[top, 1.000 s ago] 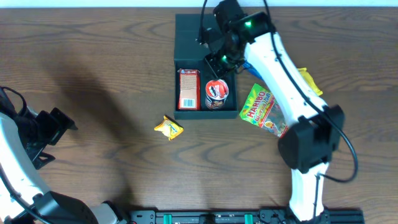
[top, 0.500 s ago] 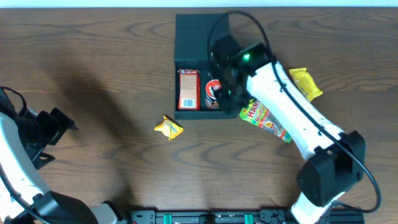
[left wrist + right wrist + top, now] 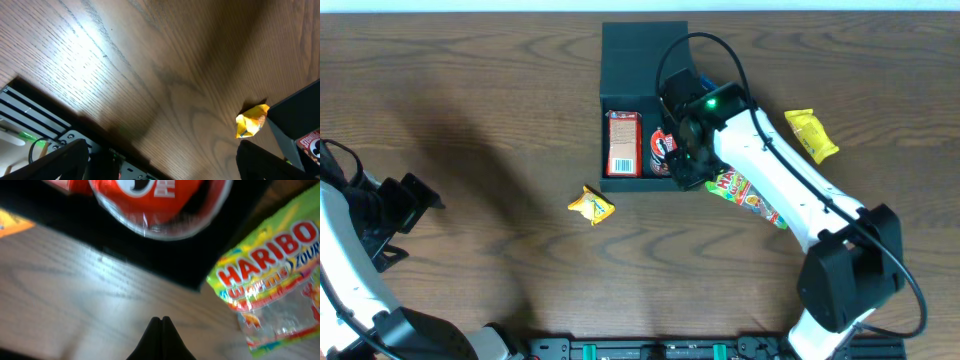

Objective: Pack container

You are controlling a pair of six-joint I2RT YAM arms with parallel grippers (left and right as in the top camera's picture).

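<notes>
container (image 3: 640,60): red carton (image 3: 623,143) inside | crumpled yellow packet (image 3: 592,205) near

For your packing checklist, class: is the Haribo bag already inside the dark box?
No; the Haribo bag lies on the table beside the container, not in it.

One container (image 3: 640,50), one carton (image 3: 623,143), one red tub (image 3: 150,195), one Haribo bag (image 3: 272,275), two yellow packets (image 3: 591,205) (image 3: 811,135).

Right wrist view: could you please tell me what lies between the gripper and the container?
Only bare table, seen in the right wrist view, separates the shut right gripper from the container; the Haribo bag lies aside.
</notes>
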